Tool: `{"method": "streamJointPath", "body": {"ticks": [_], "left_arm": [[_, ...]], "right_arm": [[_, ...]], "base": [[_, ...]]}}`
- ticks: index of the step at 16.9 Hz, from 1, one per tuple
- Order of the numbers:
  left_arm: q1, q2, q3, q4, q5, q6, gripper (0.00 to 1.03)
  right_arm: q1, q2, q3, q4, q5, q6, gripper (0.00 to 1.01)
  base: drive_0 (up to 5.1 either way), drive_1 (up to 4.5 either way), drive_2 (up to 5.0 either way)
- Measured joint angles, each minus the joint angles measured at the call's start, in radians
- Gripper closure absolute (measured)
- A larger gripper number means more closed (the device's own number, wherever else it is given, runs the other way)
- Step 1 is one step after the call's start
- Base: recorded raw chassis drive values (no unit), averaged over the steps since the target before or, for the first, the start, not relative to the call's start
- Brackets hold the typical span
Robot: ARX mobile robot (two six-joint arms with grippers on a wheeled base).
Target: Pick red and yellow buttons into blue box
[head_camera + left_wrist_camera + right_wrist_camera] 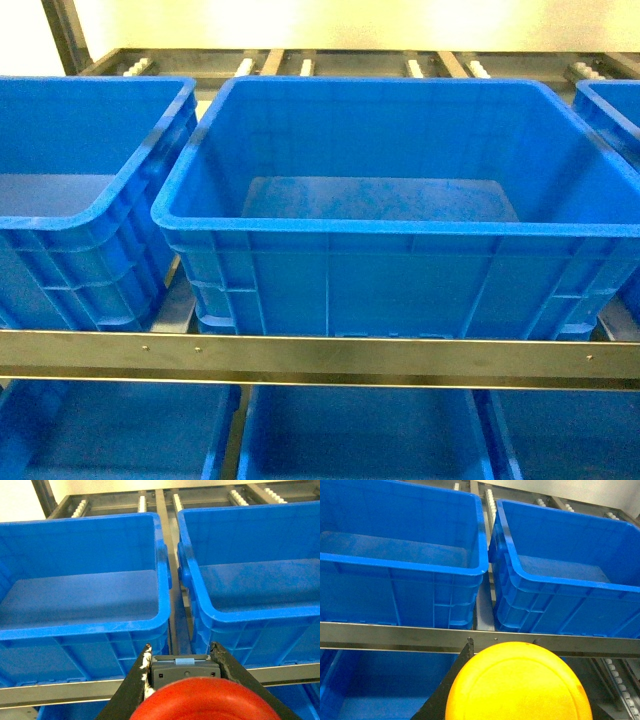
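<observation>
1. In the head view a neighbouring blue crate (80, 180) sits at nine o'clock on the roller shelf, cut off by the left edge.
2. The blue box (380, 235) fills the centre of that view, its thick rim facing the camera and its floor bare; a third crate (615, 110) shows only a corner at three o'clock.
3. A grey metal shelf rail (320, 355) runs across below the crates, and more blue bins (360, 430) lie under it at six o'clock.
4. No arm shows in the head view.
5. In the left wrist view the left gripper (182, 680) is clamped on the red button (205, 700): its two dark fingers (130, 690) press against either side of the grey block body, and the round red cap fills six o'clock.
6. That gripper hangs in front of the rail, facing the gap between two crates, outside both.
7. In the right wrist view the right gripper (517, 690) carries the yellow button (517, 685); the cap hides most of the fingers, with one dark finger (445, 690) touching its left edge.
8. The yellow cap sits at six o'clock, in front of the rail and below the crates.
</observation>
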Motion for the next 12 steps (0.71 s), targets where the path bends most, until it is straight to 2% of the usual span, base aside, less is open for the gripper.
{"method": "streamJointPath", "body": {"ticks": [11, 12], "left_arm": [[0.001, 0.000, 0.000, 0.006, 0.000, 0.000, 0.76], [0.001, 0.000, 0.000, 0.002, -0.001, 0.000, 0.76]], "right_arm": [[0.000, 0.000, 0.000, -0.002, -0.002, 0.000, 0.75], [0.000, 0.000, 0.000, -0.004, -0.002, 0.000, 0.75]], "base": [[0.2, 4.48, -4.1], [0.0, 0.00, 0.0]]}}
